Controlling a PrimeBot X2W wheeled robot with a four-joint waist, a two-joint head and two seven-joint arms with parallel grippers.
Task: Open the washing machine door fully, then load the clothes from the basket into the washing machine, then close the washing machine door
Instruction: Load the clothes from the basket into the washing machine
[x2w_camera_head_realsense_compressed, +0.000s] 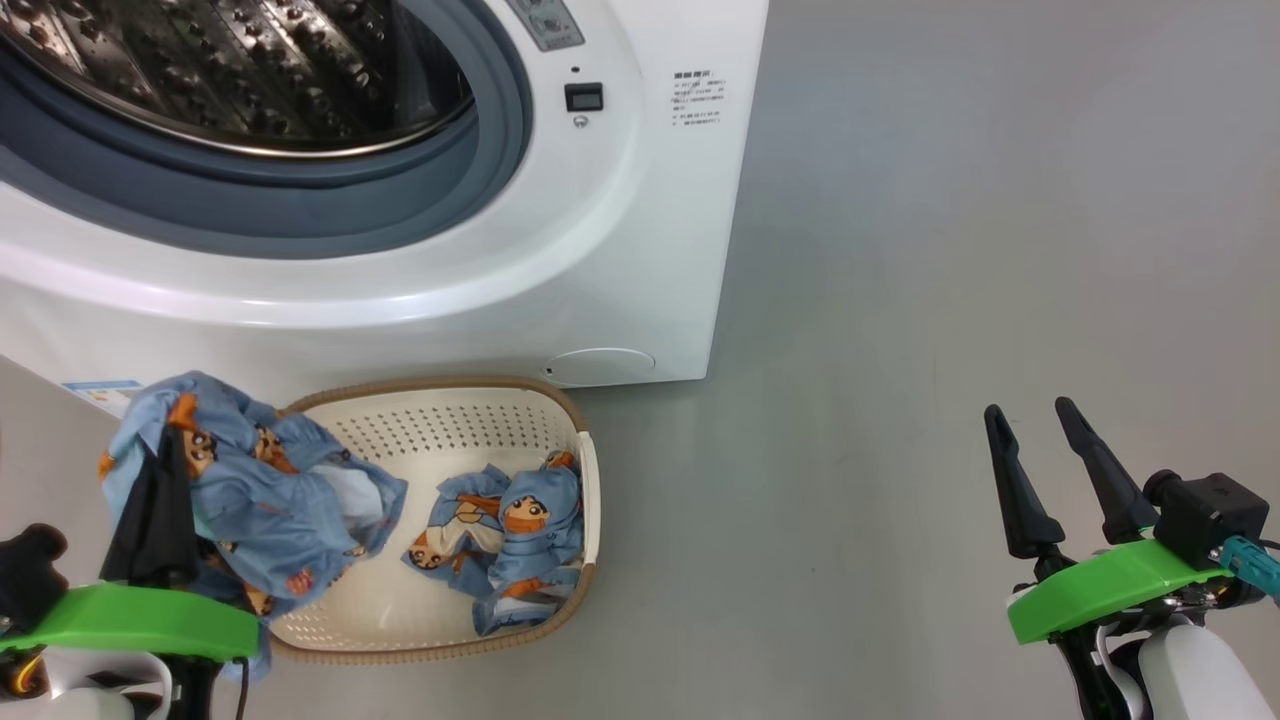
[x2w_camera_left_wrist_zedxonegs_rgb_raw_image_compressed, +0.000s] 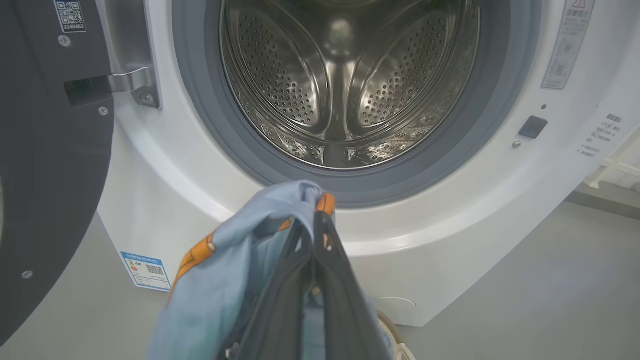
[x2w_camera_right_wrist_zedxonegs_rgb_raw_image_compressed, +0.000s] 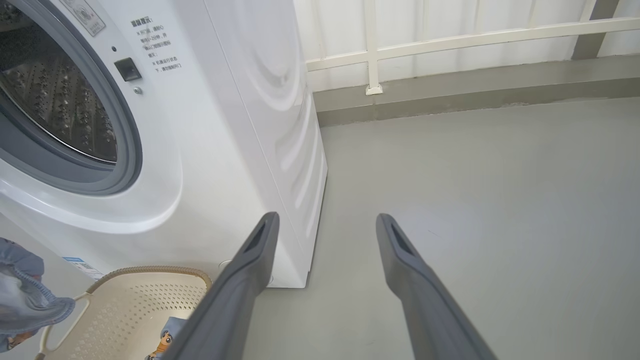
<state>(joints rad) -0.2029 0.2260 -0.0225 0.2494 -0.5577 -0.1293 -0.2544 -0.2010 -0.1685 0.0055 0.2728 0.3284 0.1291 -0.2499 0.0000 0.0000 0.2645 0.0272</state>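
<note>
Right, we're pinching one blue garment (x2w_camera_head_realsense_compressed: 290, 500) tight in our left gripper (x2w_camera_left_wrist_zedxonegs_rgb_raw_image_compressed: 316, 217) above the basket (x2w_camera_head_realsense_compressed: 440, 385), so we're aiming high over the grey seal (x2w_camera_left_wrist_zedxonegs_rgb_raw_image_compressed: 410, 175) into the drum (x2w_camera_left_wrist_zedxonegs_rgb_raw_image_compressed: 345, 90), right gripper (x2w_camera_head_realsense_compressed: 1028, 408) idling wide open.

Drum mouth (x2w_camera_left_wrist_zedxonegs_rgb_raw_image_compressed: 345, 85) unobstructed — door (x2w_camera_left_wrist_zedxonegs_rgb_raw_image_compressed: 45, 160) aside

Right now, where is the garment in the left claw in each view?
Head view: garment lower left, overlapping the basket's left end.
Left wrist view: bottom centre, pinched in the shut left claw.
Right wrist view: low at the left edge, beside the basket.
Shared landmark: the black latch square right of the drum.
</note>
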